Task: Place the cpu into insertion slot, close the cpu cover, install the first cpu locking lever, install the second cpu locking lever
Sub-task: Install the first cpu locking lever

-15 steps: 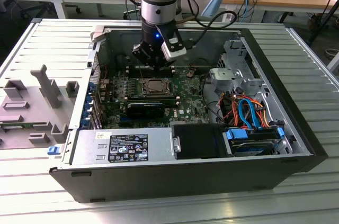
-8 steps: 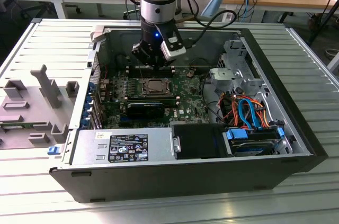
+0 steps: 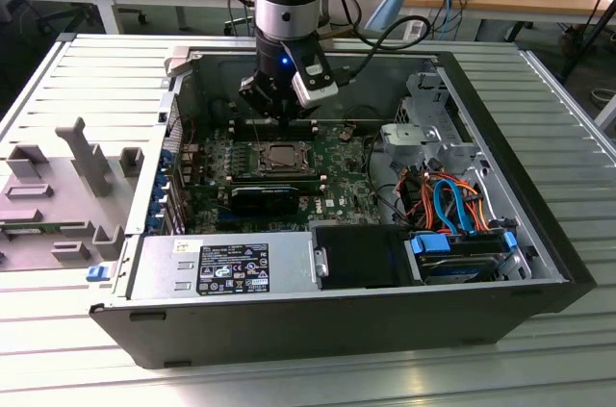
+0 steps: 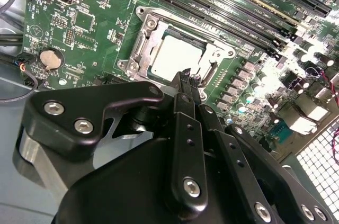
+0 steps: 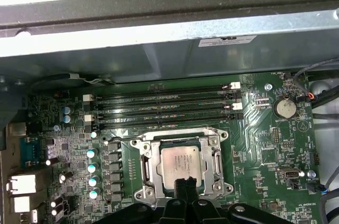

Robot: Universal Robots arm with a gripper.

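Directly ahead of the gripper, whose narrow, empty fingertips nearly meet, the cpu sits in the insertion slot.

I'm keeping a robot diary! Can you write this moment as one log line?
cpu: seated in insertion slot | cpu cover: down around cpu | gripper: empty, jaws shut, at socket's edge

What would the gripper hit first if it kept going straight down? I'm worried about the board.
Probably the cpu in its socket, or the cpu cover framing it; the gripper points at that edge, though depth is unclear.
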